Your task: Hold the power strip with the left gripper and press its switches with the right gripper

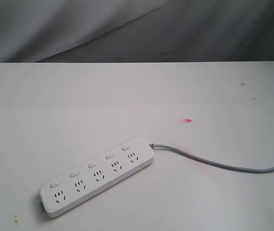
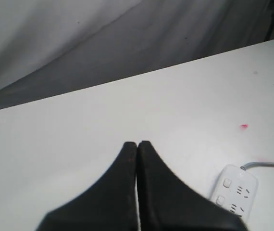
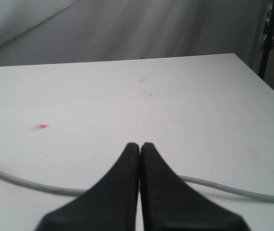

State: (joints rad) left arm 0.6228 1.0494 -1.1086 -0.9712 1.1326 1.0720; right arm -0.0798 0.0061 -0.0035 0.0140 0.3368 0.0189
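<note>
The white power strip (image 1: 97, 176) lies slantwise on the white table near the front, with its row of small switches (image 1: 90, 165) along its far edge. Its grey cable (image 1: 223, 166) runs off to the right. No arm shows in the exterior view. In the left wrist view my left gripper (image 2: 137, 144) is shut with nothing in it, above bare table, and one end of the power strip (image 2: 233, 190) shows off to its side. My right gripper (image 3: 140, 145) is shut and empty too, with the grey cable (image 3: 252, 192) passing behind its fingers.
A small red mark (image 1: 188, 120) lies on the white table (image 1: 127, 101) beyond the strip. A grey cloth backdrop (image 1: 137, 29) hangs behind the table's far edge. A dark stand (image 3: 267, 38) rises past the table's corner in the right wrist view.
</note>
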